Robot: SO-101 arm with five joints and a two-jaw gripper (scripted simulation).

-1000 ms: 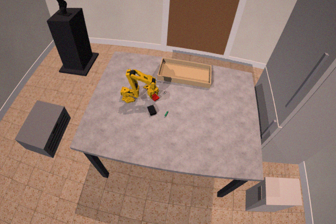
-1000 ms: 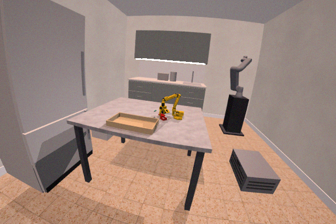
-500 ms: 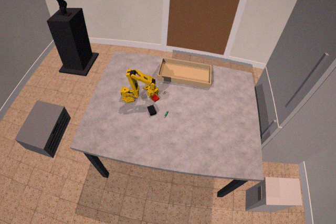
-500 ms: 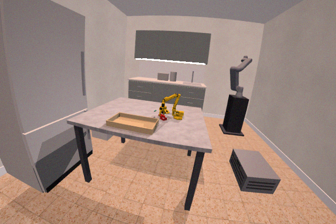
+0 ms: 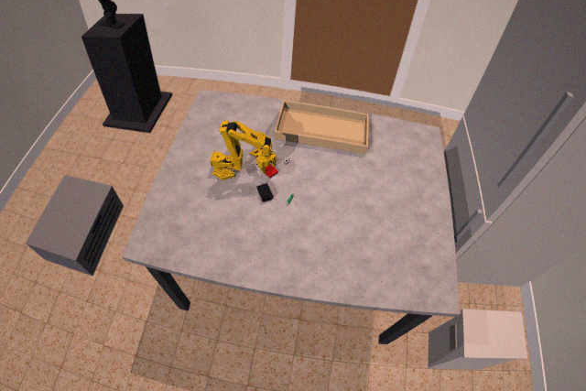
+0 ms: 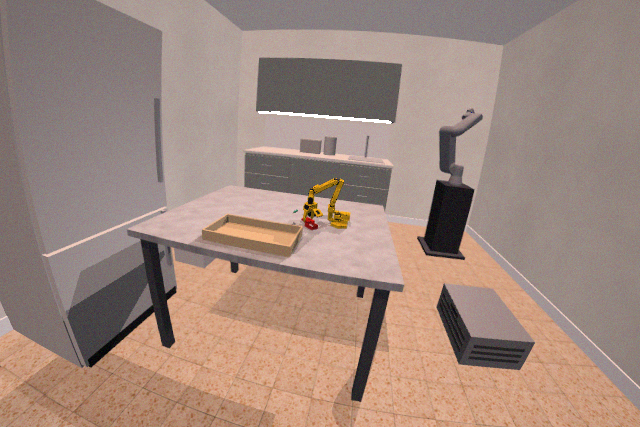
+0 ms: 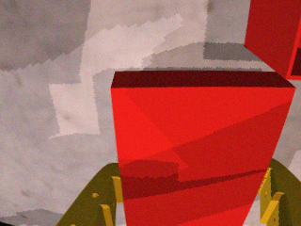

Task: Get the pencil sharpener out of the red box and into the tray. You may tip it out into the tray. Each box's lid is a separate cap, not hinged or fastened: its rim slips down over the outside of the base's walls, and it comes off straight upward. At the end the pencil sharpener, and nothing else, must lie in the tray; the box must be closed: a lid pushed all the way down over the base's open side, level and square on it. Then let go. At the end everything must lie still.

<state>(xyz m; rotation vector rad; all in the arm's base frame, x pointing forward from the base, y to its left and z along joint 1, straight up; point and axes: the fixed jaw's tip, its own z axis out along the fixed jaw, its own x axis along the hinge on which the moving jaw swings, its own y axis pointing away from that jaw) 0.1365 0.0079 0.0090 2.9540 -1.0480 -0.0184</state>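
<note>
One gripper [image 7: 191, 214] is closed part-way on a red box part [image 7: 195, 145], judged to be the lid, clamped across its width between the yellow jaws above the tabletop [image 7: 51, 38]. A second red part [image 7: 277, 19], judged to be the base, lies ahead and to the right in the wrist view, apart from the held piece. In the top view a small pale object [image 5: 287, 159], possibly the pencil sharpener, sits just beside the gripper on the tray [image 5: 321, 141] side; its identity cannot be confirmed. The tray's long axis runs roughly along the arm's reach.
</note>
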